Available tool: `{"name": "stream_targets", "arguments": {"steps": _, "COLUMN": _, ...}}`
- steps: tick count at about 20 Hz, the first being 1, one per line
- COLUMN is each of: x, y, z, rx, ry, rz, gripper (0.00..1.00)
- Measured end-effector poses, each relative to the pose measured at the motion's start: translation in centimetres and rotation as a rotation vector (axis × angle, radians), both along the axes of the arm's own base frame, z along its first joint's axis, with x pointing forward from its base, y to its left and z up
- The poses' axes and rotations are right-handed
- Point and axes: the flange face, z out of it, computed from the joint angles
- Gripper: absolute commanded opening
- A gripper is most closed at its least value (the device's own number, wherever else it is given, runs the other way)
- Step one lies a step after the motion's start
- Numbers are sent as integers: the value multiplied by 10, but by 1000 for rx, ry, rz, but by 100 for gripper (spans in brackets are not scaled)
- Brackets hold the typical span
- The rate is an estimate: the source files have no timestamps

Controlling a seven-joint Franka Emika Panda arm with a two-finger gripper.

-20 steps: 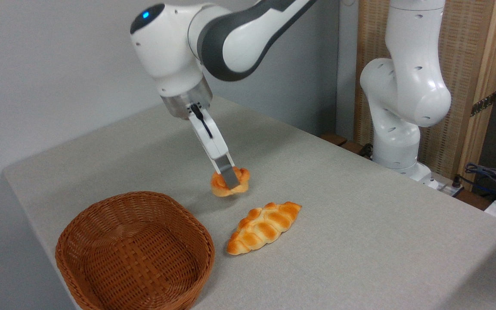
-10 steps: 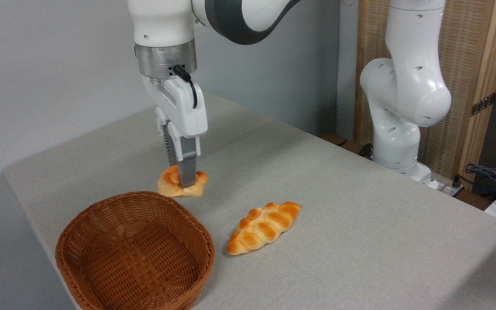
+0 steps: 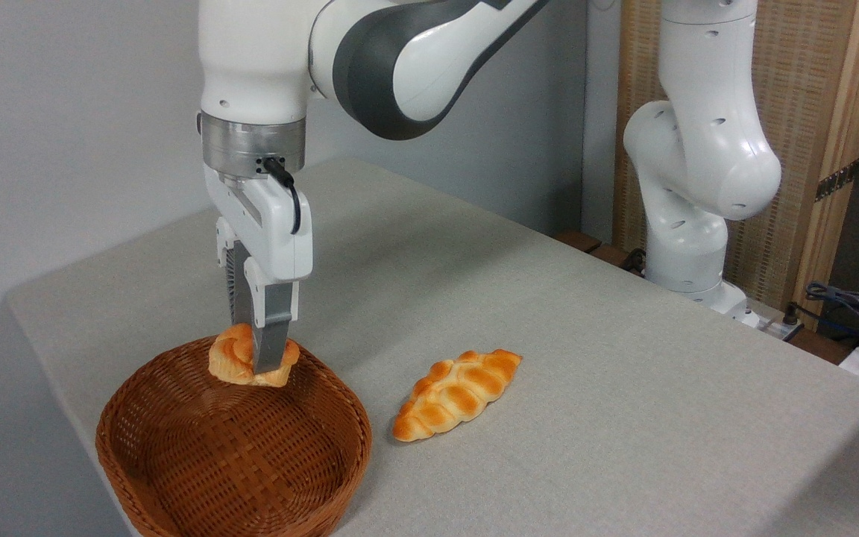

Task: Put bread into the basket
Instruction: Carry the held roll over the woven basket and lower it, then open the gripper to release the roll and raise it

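The white two-finger gripper point(image 3: 256, 356) of the white and grey robot arm point(image 3: 370, 60) pointed straight down, its grey fingers point(image 3: 273, 335) clamped on the small round orange-golden bun with a twisted top point(image 3: 234, 359). The bun hung in the air over the back part of the brown woven wicker basket point(image 3: 176, 462), just inside the far rim as the camera saw it, and clear of the basket's floor. The basket itself was shallow and rounded-oval, and sat at the front left corner of the pale grey cloth-covered table point(image 3: 608, 388). To the right of the basket, near but not touching it, a longer braided golden loaf with pointed ends point(image 3: 455, 394) lay flat on the table. The arm's white base column point(image 3: 698, 186) stood at the table's far right edge, before a light wooden slatted panel point(image 3: 825, 112).
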Motion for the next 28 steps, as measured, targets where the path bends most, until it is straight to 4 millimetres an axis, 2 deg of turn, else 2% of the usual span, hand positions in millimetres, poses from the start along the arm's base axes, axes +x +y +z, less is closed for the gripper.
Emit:
{"name": "stream_targets", "arguments": {"steps": 21, "x": -2, "y": 1, "z": 11, "rx": -12, "ry": -4, "rz": 30, "gripper": 100}}
{"name": "stream_targets", "arguments": {"steps": 28, "x": -26, "y": 20, "z": 26, "rx": -15, "ry": 109, "rz": 44, "gripper": 100}}
